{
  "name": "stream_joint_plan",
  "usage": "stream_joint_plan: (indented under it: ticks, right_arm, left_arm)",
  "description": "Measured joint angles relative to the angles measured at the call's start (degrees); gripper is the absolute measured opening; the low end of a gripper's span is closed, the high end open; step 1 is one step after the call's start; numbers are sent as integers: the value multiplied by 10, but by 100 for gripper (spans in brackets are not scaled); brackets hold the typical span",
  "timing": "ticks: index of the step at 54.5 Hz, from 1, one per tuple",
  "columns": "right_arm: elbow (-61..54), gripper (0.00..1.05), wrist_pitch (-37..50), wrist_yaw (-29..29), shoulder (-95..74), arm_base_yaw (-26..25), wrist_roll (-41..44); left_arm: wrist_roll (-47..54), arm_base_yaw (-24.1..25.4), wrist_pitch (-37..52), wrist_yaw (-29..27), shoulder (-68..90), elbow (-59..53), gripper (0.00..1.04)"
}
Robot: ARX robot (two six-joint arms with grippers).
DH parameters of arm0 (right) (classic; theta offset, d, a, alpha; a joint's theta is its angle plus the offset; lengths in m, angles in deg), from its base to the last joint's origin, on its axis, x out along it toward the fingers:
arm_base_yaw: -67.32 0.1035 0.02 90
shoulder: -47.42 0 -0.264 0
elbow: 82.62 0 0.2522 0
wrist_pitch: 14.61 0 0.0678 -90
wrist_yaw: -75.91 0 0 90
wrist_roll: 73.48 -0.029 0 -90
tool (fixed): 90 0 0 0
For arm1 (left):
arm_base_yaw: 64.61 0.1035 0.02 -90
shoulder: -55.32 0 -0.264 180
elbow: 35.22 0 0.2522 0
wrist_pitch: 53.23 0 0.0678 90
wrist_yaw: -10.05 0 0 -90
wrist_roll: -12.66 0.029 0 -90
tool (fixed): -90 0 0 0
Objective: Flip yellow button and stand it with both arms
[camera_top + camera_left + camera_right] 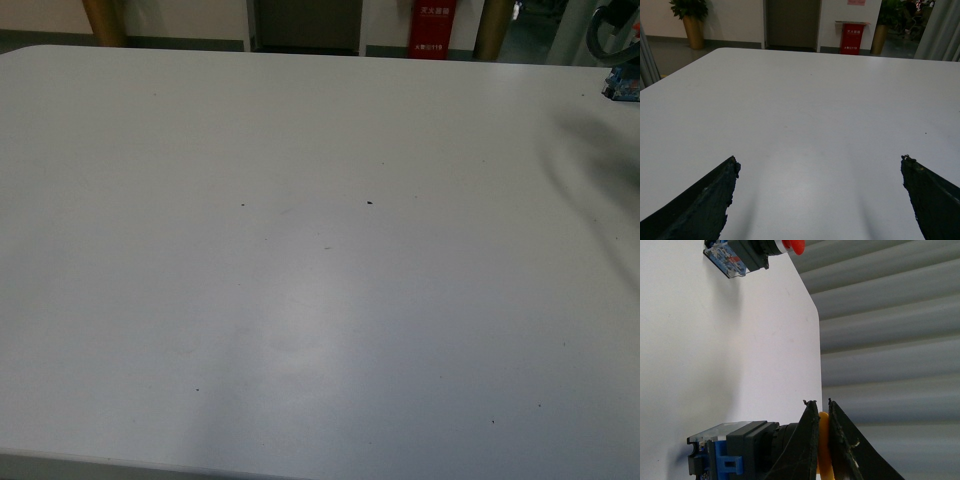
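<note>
In the right wrist view the yellow button [823, 440] lies on its side near the table's edge. Its black body [755, 445] and blue terminal block [722, 460] point away from the fingers. My right gripper [821, 402] is shut on the button's thin yellow cap, one finger on each face. My left gripper [819, 159] hangs open over bare white table, its dark fingers [705, 200] far apart with nothing between them. In the front view only a small blue-and-black piece [622, 88] shows at the right edge; I cannot tell which button it belongs to.
A second button with a red top [747, 252] and a blue block lies on its side further along the same table edge [812, 315]. Grey ribbed curtain [890, 340] hangs beyond that edge. The white table [300, 250] spreads wide; a red box [432, 28] stands on the floor behind.
</note>
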State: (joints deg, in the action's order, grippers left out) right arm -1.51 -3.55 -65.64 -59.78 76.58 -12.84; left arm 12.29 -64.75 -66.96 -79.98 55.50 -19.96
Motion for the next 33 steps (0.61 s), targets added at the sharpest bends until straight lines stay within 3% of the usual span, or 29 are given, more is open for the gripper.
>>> stream_joint_plan:
  ticks: [33]
  right_arm:
    - [-8, 4, 0, 0, -5, 0, -6]
  left_arm:
    - [0, 0, 0, 0, 0, 0, 98]
